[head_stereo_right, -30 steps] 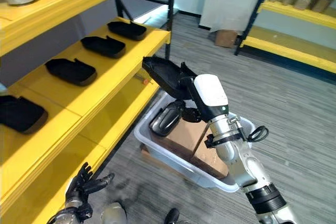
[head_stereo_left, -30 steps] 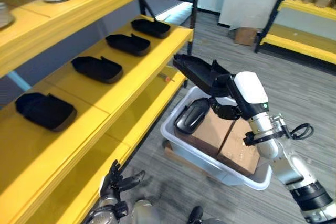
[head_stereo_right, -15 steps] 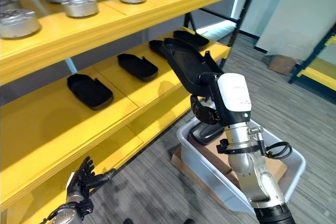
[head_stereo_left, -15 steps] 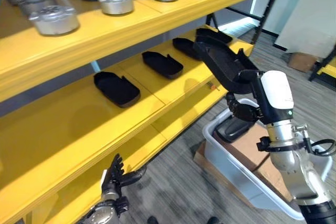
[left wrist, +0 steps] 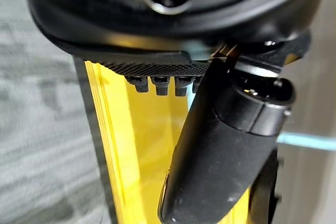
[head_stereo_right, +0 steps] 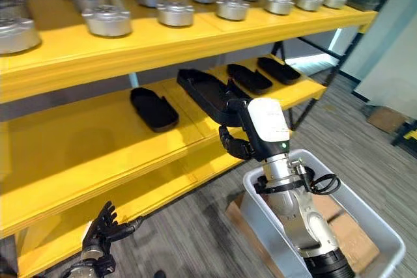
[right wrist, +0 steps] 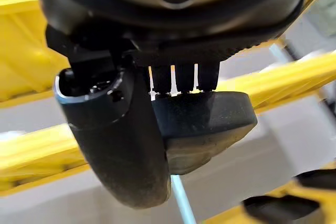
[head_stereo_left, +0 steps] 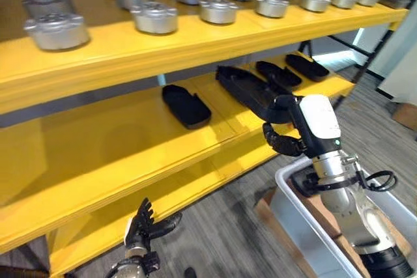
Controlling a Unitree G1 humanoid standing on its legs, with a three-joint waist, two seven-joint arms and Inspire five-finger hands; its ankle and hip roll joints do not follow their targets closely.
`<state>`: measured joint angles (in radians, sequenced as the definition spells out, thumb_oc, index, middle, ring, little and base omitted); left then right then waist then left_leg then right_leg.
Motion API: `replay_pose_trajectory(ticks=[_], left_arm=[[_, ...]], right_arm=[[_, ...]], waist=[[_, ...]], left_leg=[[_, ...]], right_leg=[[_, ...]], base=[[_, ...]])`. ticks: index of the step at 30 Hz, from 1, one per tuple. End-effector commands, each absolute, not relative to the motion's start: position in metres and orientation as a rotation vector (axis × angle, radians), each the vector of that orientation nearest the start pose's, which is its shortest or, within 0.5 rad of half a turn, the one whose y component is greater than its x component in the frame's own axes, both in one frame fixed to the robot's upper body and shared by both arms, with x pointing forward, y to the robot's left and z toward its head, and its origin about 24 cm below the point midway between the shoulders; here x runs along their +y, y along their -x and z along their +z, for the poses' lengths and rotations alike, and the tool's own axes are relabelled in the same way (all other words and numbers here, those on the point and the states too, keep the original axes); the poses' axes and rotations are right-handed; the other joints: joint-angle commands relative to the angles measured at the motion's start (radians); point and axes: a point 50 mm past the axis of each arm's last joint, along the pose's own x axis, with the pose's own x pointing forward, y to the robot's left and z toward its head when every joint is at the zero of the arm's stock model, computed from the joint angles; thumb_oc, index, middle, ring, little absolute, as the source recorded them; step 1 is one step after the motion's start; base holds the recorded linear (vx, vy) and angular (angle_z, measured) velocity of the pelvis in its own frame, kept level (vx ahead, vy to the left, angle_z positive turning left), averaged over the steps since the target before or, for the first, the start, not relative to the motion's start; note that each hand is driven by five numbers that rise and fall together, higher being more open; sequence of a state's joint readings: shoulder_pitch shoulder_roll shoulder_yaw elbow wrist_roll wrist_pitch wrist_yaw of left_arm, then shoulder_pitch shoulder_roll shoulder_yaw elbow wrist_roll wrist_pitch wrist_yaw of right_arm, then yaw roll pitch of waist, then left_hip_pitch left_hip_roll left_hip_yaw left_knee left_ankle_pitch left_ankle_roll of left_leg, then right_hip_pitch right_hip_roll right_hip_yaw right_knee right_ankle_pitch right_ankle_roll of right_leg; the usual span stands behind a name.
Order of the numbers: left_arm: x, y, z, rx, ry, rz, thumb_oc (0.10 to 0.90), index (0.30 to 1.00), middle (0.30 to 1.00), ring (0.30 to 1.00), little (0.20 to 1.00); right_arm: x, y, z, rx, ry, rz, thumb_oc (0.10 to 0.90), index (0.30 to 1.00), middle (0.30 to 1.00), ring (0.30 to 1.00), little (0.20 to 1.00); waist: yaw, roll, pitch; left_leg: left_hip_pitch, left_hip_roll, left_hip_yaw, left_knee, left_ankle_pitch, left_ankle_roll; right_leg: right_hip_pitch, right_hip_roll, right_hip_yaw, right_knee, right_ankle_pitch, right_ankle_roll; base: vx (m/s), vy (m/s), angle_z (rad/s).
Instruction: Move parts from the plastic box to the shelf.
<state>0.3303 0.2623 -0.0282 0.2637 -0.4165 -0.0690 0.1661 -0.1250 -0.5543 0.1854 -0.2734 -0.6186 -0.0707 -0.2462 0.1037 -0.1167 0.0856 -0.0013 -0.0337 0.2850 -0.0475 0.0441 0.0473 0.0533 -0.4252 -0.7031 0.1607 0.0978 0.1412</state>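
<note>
While the right hand [head_stereo_left: 281,140] pinches one end of a long black tray-like part [head_stereo_left: 251,89], thumb below and fingers curled over its rim, the part hangs tilted over the front edge of the middle shelf [head_stereo_left: 117,141], its far end reaching in above the boards. The right wrist view shows what the head views cannot: the part's rounded dark-grey end [right wrist: 202,121] clamped between the thumb [right wrist: 118,140] and the short row of fingers.

On the same middle shelf lie four more black parts: one [head_stereo_left: 186,105] just to the robot's left of the held part, one mostly hidden behind it, and two [head_stereo_left: 277,73] [head_stereo_left: 307,66] beyond it towards the far end. Above the middle shelf, the top shelf [head_stereo_left: 195,40] carries three rows of round silver metal parts [head_stereo_left: 156,17]; about twenty can be counted, though the far ones are too small to be sure of.

Below and to the robot's right of the middle shelf stands the grey plastic box [head_stereo_right: 273,239] on the floor, with brown cardboard [head_stereo_right: 355,239] inside it.

The left hand [head_stereo_left: 146,222] hangs low beside the bottom shelf, fingers spread and holding nothing.

A second ago the part was held over the plastic box, clear of the shelf; it has since been carried up and across to the shelf, and the camera has swung to follow.
</note>
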Motion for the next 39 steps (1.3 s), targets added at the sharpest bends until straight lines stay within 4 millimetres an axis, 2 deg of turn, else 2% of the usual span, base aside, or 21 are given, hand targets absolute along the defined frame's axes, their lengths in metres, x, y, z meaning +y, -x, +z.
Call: replay_pose_trajectory(ticks=[1, 2, 3, 4, 5, 6, 7, 8, 9, 10, 11, 13, 17, 25, 28, 30, 32, 33, 34, 38, 39], left_arm=[[0.246, -0.184, -0.015, 0.232, -0.022, 0.278, 0.900, 1.000, 1.000, 1.000, 1.000], [0.247, -0.186, -0.015, 0.231, -0.028, 0.280, 0.900, 1.000, 1.000, 1.000, 1.000], [0.247, -0.186, -0.015, 0.231, -0.028, 0.280, 0.900, 1.000, 1.000, 1.000, 1.000], [0.250, -0.185, -0.015, 0.237, -0.041, 0.287, 0.900, 1.000, 1.000, 1.000, 1.000], [0.250, -0.185, -0.015, 0.237, -0.041, 0.287, 0.900, 1.000, 1.000, 1.000, 1.000], [0.251, -0.183, -0.017, 0.246, -0.047, 0.292, 0.900, 1.000, 1.000, 1.000, 1.000], [0.252, -0.181, -0.019, 0.261, -0.054, 0.294, 0.900, 1.000, 1.000, 1.000, 1.000], [0.252, -0.181, -0.019, 0.260, -0.053, 0.294, 0.900, 1.000, 1.000, 1.000, 1.000], [0.251, -0.181, -0.021, 0.271, -0.051, 0.292, 0.900, 1.000, 1.000, 1.000, 1.000], [0.249, -0.180, -0.022, 0.272, -0.044, 0.292, 0.900, 1.000, 1.000, 1.000, 1.000], [0.246, -0.185, -0.021, 0.265, -0.032, 0.283, 0.900, 1.000, 1.000, 1.000, 1.000], [0.238, -0.188, -0.024, 0.266, -0.010, 0.268, 0.900, 1.000, 1.000, 1.000, 1.000], [0.235, -0.179, -0.030, 0.289, 0.028, 0.272, 0.900, 1.000, 1.000, 1.000, 1.000], [0.232, -0.177, -0.033, 0.304, 0.051, 0.285, 0.900, 1.000, 1.000, 1.000, 1.000], [0.228, -0.189, -0.028, 0.275, 0.060, 0.262, 0.900, 1.000, 1.000, 1.000, 1.000], [0.223, -0.197, -0.025, 0.262, 0.081, 0.236, 0.900, 1.000, 1.000, 1.000, 1.000], [0.224, -0.198, -0.023, 0.252, 0.084, 0.236, 0.900, 1.000, 1.000, 1.000, 1.000], [0.224, -0.198, -0.023, 0.252, 0.084, 0.236, 0.900, 1.000, 1.000, 1.000, 1.000], [0.225, -0.198, -0.022, 0.248, 0.082, 0.239, 0.900, 1.000, 1.000, 1.000, 1.000], [0.224, -0.198, -0.022, 0.249, 0.083, 0.239, 0.900, 1.000, 1.000, 1.000, 1.000], [0.222, -0.197, -0.023, 0.248, 0.098, 0.246, 0.900, 1.000, 1.000, 1.000, 1.000]], right_arm=[[-0.161, -0.264, 0.213, -0.927, 1.041, -0.166, 0.400, 0.300, 0.300, 0.300, 0.300], [-0.162, -0.264, 0.211, -0.918, 1.043, -0.160, 0.400, 0.300, 0.300, 0.300, 0.300], [-0.162, -0.264, 0.212, -0.918, 1.043, -0.160, 0.400, 0.300, 0.300, 0.300, 0.300], [-0.162, -0.263, 0.212, -0.921, 1.036, -0.147, 0.400, 0.300, 0.300, 0.300, 0.300], [-0.162, -0.263, 0.212, -0.921, 1.036, -0.147, 0.400, 0.300, 0.300, 0.300, 0.300], [-0.160, -0.262, 0.212, -0.930, 1.021, -0.134, 0.400, 0.300, 0.300, 0.300, 0.300], [-0.160, -0.261, 0.212, -0.930, 0.999, -0.122, 0.400, 0.300, 0.300, 0.300, 0.300], [-0.160, -0.261, 0.212, -0.931, 0.999, -0.121, 0.400, 0.300, 0.300, 0.300, 0.300], [-0.160, -0.261, 0.212, -0.938, 0.984, -0.114, 0.400, 0.300, 0.300, 0.300, 0.300], [-0.159, -0.261, 0.213, -0.943, 0.981, -0.108, 0.400, 0.300, 0.300, 0.300, 0.300], [-0.158, -0.259, 0.214, -0.953, 0.964, -0.107, 0.400, 0.300, 0.300, 0.300, 0.300], [-0.159, -0.259, 0.214, -0.954, 0.979, -0.110, 0.400, 0.300, 0.300, 0.300, 0.300], [-0.161, -0.256, 0.215, -0.963, 0.991, -0.114, 0.400, 0.300, 0.300, 0.300, 0.300], [-0.161, -0.253, 0.221, -0.996, 0.986, -0.119, 0.400, 0.300, 0.300, 0.300, 0.300], [-0.159, -0.252, 0.231, -1.049, 0.979, -0.135, 0.400, 0.300, 0.300, 0.300, 0.300], [-0.161, -0.249, 0.242, -1.114, 0.991, -0.178, 0.400, 0.300, 0.300, 0.300, 0.300], [-0.163, -0.249, 0.244, -1.118, 1.000, -0.200, 0.400, 0.300, 0.300, 0.300, 0.300], [-0.163, -0.249, 0.244, -1.118, 1.000, -0.200, 0.400, 0.300, 0.300, 0.300, 0.300], [-0.166, -0.248, 0.244, -1.116, 1.003, -0.214, 0.400, 0.300, 0.300, 0.300, 0.300], [-0.166, -0.248, 0.244, -1.115, 1.004, -0.213, 0.400, 0.300, 0.300, 0.300, 0.300], [-0.173, -0.247, 0.250, -1.131, 1.031, -0.251, 0.400, 0.300, 0.300, 0.300, 0.300]], waist=[[-0.004, -0.001, -0.015], [-0.022, -0.006, -0.005], [-0.020, -0.007, -0.006], [-0.043, 0.000, 0.006], [-0.038, 0.000, 0.004], [-0.048, 0.006, 0.009], [-0.068, 0.016, 0.016], [-0.066, 0.018, 0.014], [-0.076, 0.019, 0.015], [-0.086, 0.019, 0.013], [-0.102, 0.018, 0.024], [-0.113, 0.007, 0.009], [-0.103, 0.008, -0.040], [-0.102, 0.018, -0.041], [-0.106, 0.007, -0.005], [-0.132, -0.012, 0.016], [-0.137, -0.011, 0.009], [-0.137, -0.011, 0.009], [-0.142, -0.009, 0.004], [-0.143, -0.005, 0.007], [-0.126, 0.053, -0.021]], left_leg=[[0.074, 0.045, -0.109, -0.038, -0.107, -0.040], [0.063, 0.035, -0.113, -0.040, -0.088, -0.032], [0.062, 0.035, -0.112, -0.040, -0.088, -0.032], [0.066, 0.039, -0.131, -0.040, -0.084, -0.028], [0.065, 0.040, -0.126, -0.040, -0.084, -0.028], [0.065, 0.046, -0.132, -0.040, -0.076, -0.023], [0.073, 0.053, -0.144, -0.040, -0.076, -0.014], [0.070, 0.059, -0.141, -0.040, -0.075, -0.019], [0.074, 0.058, -0.147, -0.040, -0.081, -0.019], [0.071, 0.054, -0.154, -0.040, -0.080, -0.023], [0.074, 0.047, -0.186, -0.040, -0.074, -0.033], [0.061, 0.047, -0.193, -0.040, -0.078, -0.041], [0.067, 0.067, -0.159, -0.040, -0.079, -0.056], [0.087, 0.079, -0.168, -0.028, -0.079, -0.069], [-0.008, 0.077, -0.167, 0.160, -0.131, -0.085], [-0.049, 0.190, -0.055, 0.283, -0.152, -0.108], [-0.045, 0.277, -0.042, 0.272, -0.137, -0.126], [-0.045, 0.277, -0.042, 0.272, -0.137, -0.126], [-0.039, 0.347, -0.027, 0.229, -0.063, -0.149], [-0.031, 0.352, -0.028, 0.222, -0.062, -0.154], [-0.012, 0.433, -0.110, 0.098, 0.074, -0.213]], right_leg=[[0.022, -0.087, 0.108, 0.018, 0.227, 0.121], [-0.012, -0.072, 0.180, 0.020, 0.232, 0.107], [-0.014, -0.072, 0.182, 0.021, 0.232, 0.107], [-0.061, -0.004, 0.310, 0.037, 0.193, 0.088], [-0.067, -0.004, 0.316, 0.040, 0.192, 0.088], [-0.095, 0.053, 0.357, 0.053, 0.142, 0.063], [-0.140, 0.162, 0.399, 0.056, 0.039, 0.031], [-0.147, 0.167, 0.399, 0.061, 0.035, 0.024], [-0.174, 0.234, 0.417, 0.045, -0.006, 0.011], [-0.209, 0.287, 0.443, -0.001, -0.006, 0.002], [-0.213, 0.305, 0.523, -0.046, 0.005, 0.012], [-0.170, 0.342, 0.574, -0.146, 0.006, 0.002], [-0.106, 0.335, 0.524, -0.216, 0.018, 0.003], [-0.074, 0.339, 0.500, -0.207, -0.012, -0.012], [-0.082, 0.317, 0.478, -0.187, -0.021, -0.027], [-0.077, 0.280, 0.436, -0.176, -0.028, -0.031], [-0.070, 0.267, 0.420, -0.178, -0.030, -0.020], [-0.070, 0.267, 0.420, -0.178, -0.030, -0.020], [-0.069, 0.259, 0.391, -0.175, -0.029, -0.018], [-0.063, 0.265, 0.389, -0.175, -0.032, -0.020], [-0.039, 0.209, 0.370, -0.152, -0.052, 0.016]], base=[[-0.05, 0.049, 1.07], [-0.05, 0.047, 1.06], [-0.06, 0.073, 0.89], [0.01, 0.042, 0.38], [-0.01, 0.073, 0.19], [0.00, 0.092, 0.14], [0.00, 0.071, 0.04], [0.04, 0.052, -0.01], [0.05, -0.014, -0.03], [0.08, -0.013, -0.04], [0.05, -0.026, 0.09], [0.05, -0.101, 0.31], [0.11, -0.110, 0.41], [0.05, -0.062, 0.03], [-0.09, -0.062, 0.33], [-0.08, 0.032, 0.88], [0.05, 0.099, 0.88], [0.06, 0.101, 0.62], [-0.01, 0.009, 0.37], [0.07, 0.131, 0.13], [0.34, 0.696, 0.09]])
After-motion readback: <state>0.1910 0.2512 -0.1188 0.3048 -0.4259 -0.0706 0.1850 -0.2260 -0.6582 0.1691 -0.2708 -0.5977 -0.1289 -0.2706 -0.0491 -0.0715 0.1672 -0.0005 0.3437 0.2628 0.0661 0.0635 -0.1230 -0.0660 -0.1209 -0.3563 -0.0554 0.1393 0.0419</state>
